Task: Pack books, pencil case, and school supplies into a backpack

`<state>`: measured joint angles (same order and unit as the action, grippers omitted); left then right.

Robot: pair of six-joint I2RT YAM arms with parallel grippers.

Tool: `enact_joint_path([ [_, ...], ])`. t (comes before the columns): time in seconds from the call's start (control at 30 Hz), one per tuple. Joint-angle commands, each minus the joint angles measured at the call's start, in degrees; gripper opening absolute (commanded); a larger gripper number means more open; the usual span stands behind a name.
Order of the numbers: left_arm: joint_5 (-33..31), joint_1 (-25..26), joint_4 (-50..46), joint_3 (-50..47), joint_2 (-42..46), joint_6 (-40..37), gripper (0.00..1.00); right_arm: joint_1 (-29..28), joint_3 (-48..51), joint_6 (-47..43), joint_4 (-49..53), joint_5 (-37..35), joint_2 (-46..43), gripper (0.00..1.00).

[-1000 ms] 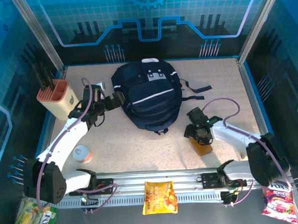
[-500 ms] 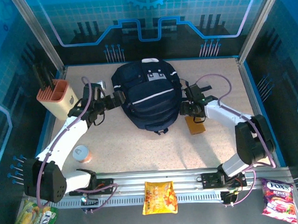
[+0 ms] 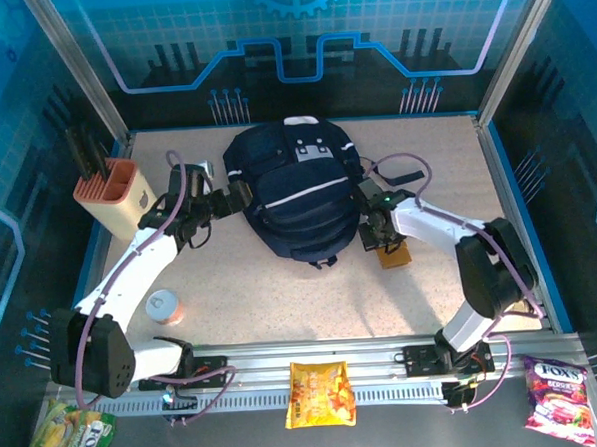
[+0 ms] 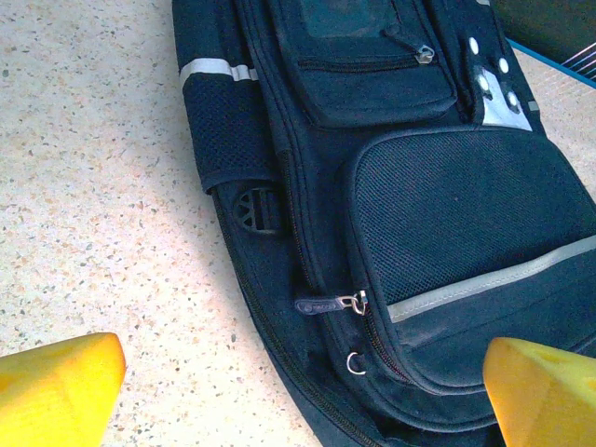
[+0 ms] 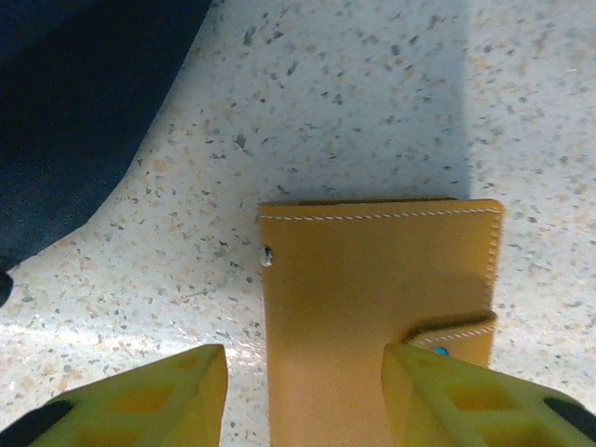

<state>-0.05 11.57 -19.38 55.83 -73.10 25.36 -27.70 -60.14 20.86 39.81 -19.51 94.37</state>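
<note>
The navy backpack lies flat in the middle of the worktop, toward the far side. The left fingers sit at its left edge, spread apart and holding nothing, with a zip pull on the bag's side in the gap between them. Just right of the backpack lies a tan-brown leather piece with white stitching and a small stud. The right fingers hang over it, apart: one above bare worktop, the other above the piece's flap
</note>
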Motion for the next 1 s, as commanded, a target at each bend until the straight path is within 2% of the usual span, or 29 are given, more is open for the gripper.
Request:
enact_joint_path([
  [0.0,1.1,-0.4,-1.6,1.6,0.0,-1.3,0.99,-0.6,-2.2,0.1,2.9,-2.5,2.6,0.45],
  [0.33,2.3,-0.4,-1.3,1.6,-0.1,-1.1,0.99,-0.3,-4.1,2.0,5.2,-3.8,9.4,0.44],
  [0.5,2.6,-0.4,-1.5,1.5,-0.1,-1.2,0.99,1.0,-4.6,2.6,5.6,-0.3,11.1,0.46],
  [0.57,2.7,-0.5,-1.5,1.5,-0.1,-1.1,0.99,1.6,-4.4,3.4,5.6,0.3,11.2,0.42],
  [0.67,3.0,-0.4,-1.5,1.4,-0.2,-1.1,0.99,2.3,-3.6,4.4,5.0,0.3,9.3,0.28],
  [0.8,4.6,-0.4,-1.2,1.5,-0.7,-0.8,0.99,3.6,-2.0,5.6,2.6,1.6,2.1,0.18],
  [0.97,10.1,-0.3,1.8,0.3,-2.3,0.6,0.99,6.3,1.3,7.3,-4.1,9.5,-9.0,0.08],
])
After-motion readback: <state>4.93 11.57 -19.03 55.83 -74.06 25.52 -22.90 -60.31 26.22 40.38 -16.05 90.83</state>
